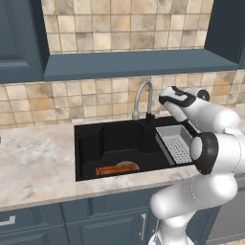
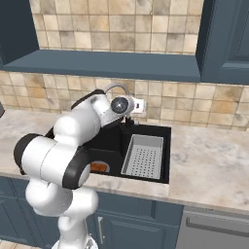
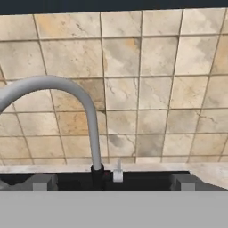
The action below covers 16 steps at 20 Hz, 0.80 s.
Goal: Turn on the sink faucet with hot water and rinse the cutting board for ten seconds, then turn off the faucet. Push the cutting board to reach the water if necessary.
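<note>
cutting board (image 1: 116,169) low in sink (image 1: 91,143), faucet (image 1: 143,98) behind

White rounded arm (image 1: 206,191), dark joint caps, glossy shell.

Faucet (image 3: 91,133), dead ahead of the claw: smooth grey metal, satin sheen, dark matt base collar. Sink (image 1: 103,139) below it: matt black, smooth, looks like composite. Cutting board (image 1: 116,169) lying at the front left of the basin: orange-brown wood, darker rim, dull finish. Drainer tray (image 2: 143,155) in the basin: grey perforated metal, matt. Countertop (image 1: 33,162): polished mottled marble. Wall tiles (image 3: 156,67) behind the faucet: beige stone, slight gloss.
</note>
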Motion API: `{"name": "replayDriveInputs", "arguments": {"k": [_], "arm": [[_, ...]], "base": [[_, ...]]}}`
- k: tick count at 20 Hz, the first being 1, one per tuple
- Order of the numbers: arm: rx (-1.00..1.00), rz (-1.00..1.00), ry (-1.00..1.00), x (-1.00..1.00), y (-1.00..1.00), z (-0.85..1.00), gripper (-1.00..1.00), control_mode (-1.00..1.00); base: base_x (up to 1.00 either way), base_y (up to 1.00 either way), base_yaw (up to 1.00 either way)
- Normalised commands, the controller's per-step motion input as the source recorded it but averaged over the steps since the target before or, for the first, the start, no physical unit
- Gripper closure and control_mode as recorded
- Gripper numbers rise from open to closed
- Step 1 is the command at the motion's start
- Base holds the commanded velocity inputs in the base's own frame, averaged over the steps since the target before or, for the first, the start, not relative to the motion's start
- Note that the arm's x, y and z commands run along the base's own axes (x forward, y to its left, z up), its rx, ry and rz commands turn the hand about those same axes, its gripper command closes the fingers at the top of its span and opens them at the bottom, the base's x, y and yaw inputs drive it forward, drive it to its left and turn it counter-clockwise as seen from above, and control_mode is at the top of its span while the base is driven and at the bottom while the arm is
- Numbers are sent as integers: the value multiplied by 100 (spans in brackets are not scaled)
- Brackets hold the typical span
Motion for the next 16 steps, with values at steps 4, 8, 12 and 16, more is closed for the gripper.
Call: {"name": "replayDriveInputs", "arguments": {"k": [4,8,12,16], "arm": [[0,1,-16,0,-24,-23,-100,-100],[0,0,-9,0,-19,-37,-100,-100],[0,0,-1,0,-9,-32,-100,-100],[0,0,0,0,-2,-26,-100,-100]], "base": [[0,0,0],[0,0,0],[0,0,0],[0,0,0]]}}
